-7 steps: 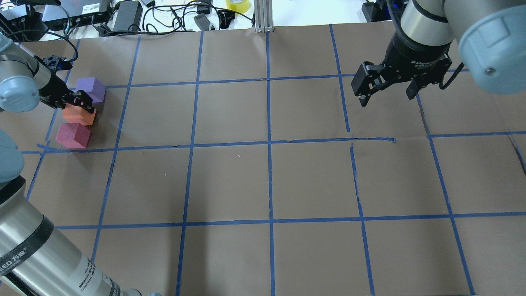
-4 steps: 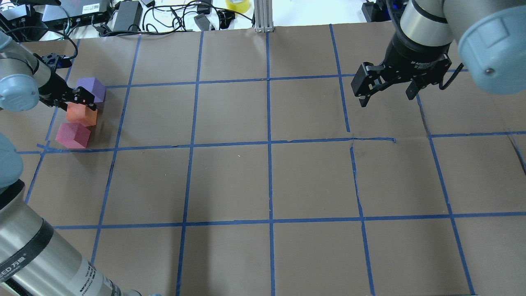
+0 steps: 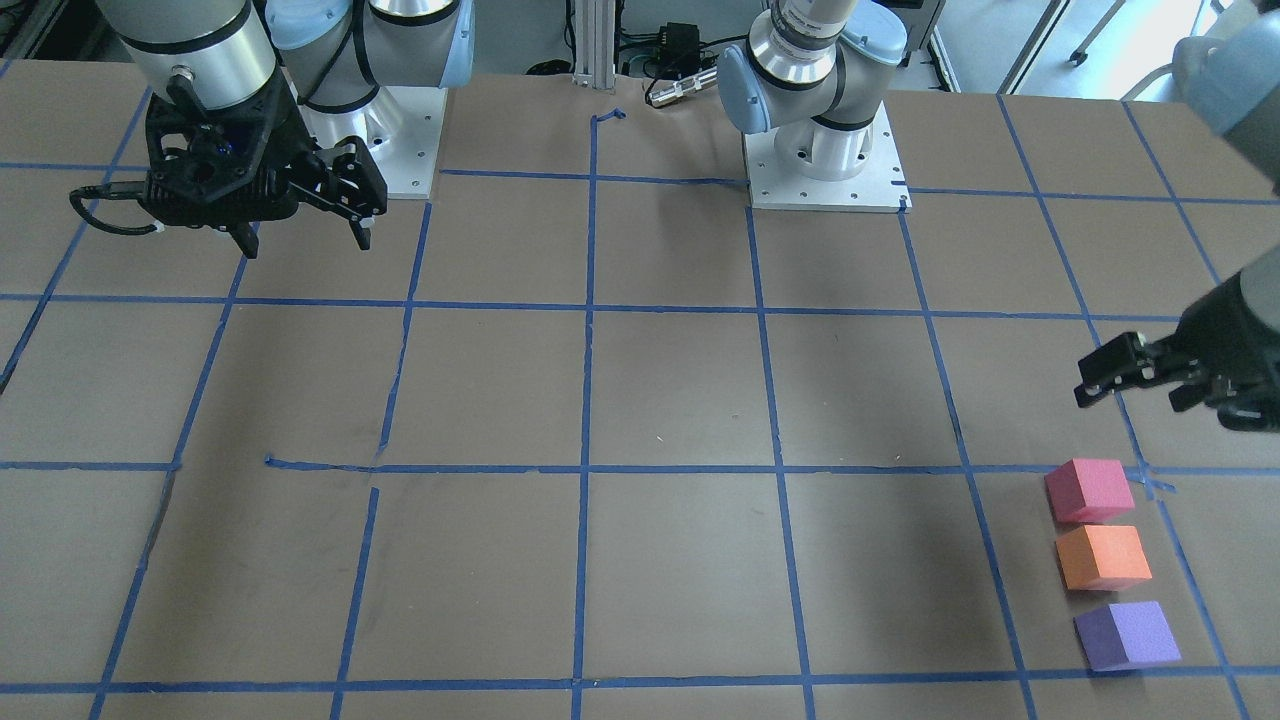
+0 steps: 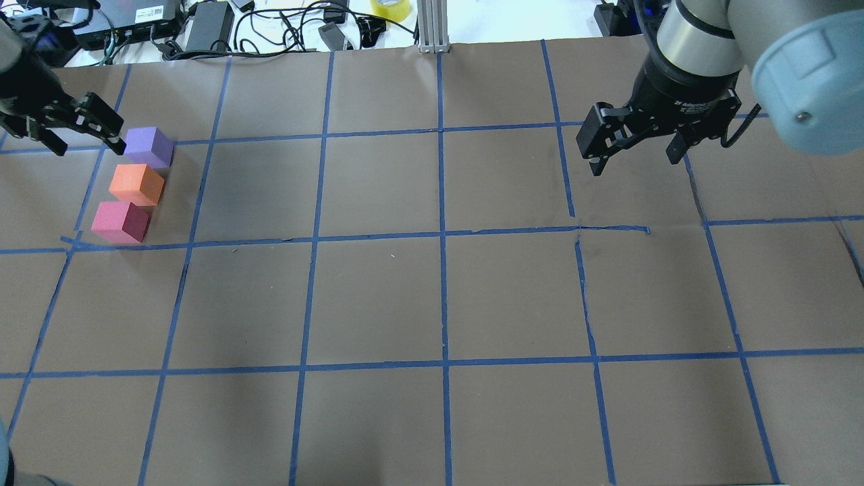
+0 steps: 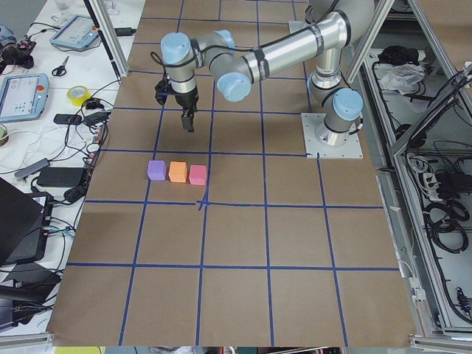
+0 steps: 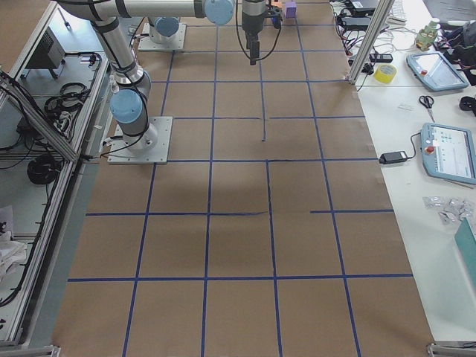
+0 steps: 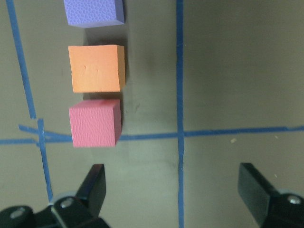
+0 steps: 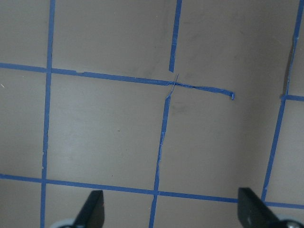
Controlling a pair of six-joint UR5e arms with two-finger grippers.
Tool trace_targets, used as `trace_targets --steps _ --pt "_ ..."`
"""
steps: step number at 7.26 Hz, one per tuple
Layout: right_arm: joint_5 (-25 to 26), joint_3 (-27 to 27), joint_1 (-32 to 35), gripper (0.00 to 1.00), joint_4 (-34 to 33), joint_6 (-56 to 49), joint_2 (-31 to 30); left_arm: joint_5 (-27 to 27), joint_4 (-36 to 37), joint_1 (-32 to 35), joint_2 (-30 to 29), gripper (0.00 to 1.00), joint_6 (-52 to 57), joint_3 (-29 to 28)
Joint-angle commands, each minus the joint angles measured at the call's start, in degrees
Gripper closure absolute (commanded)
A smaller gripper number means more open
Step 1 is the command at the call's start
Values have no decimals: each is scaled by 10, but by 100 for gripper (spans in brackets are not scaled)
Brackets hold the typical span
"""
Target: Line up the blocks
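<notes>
Three foam cubes stand in a short row on the brown paper at the robot's left: purple block [image 4: 148,146], orange block [image 4: 137,184], pinkish-red block [image 4: 121,222]. The row also shows in the front-facing view, with purple [image 3: 1128,635], orange [image 3: 1103,557] and pinkish-red [image 3: 1088,490]. The left wrist view shows the orange block [image 7: 96,68] between the other two. My left gripper [image 4: 88,144] is open and empty, raised beside the pinkish-red block's end of the row. My right gripper [image 4: 634,164] is open and empty, hovering far off on the right.
Blue tape lines [image 4: 442,236] grid the table. Cables, power bricks and a yellow tape roll [image 4: 390,8] lie along the far edge by an aluminium post [image 4: 432,27]. The arm bases [image 3: 820,160] stand at the robot's side.
My left gripper has let go of the orange block, risen and pulled back to the left. The orange block stays between the other two. The right arm has not moved.
</notes>
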State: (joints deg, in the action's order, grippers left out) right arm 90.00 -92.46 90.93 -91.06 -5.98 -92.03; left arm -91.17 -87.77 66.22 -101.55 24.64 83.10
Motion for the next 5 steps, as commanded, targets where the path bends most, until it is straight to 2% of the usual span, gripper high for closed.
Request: trace_targets --steps 1,2,3,5 --pt "0 0 0 0 -1 0 0 -1 -105 46 105 0 -101 -3" --pt "1 0 0 0 -1 0 0 0 -155 99 129 0 -173 0" --pt "1 0 0 0 -1 0 0 0 -159 163 134 0 -253 4" --pt "0 0 0 0 -1 1 0 1 -92 241 120 0 -290 15"
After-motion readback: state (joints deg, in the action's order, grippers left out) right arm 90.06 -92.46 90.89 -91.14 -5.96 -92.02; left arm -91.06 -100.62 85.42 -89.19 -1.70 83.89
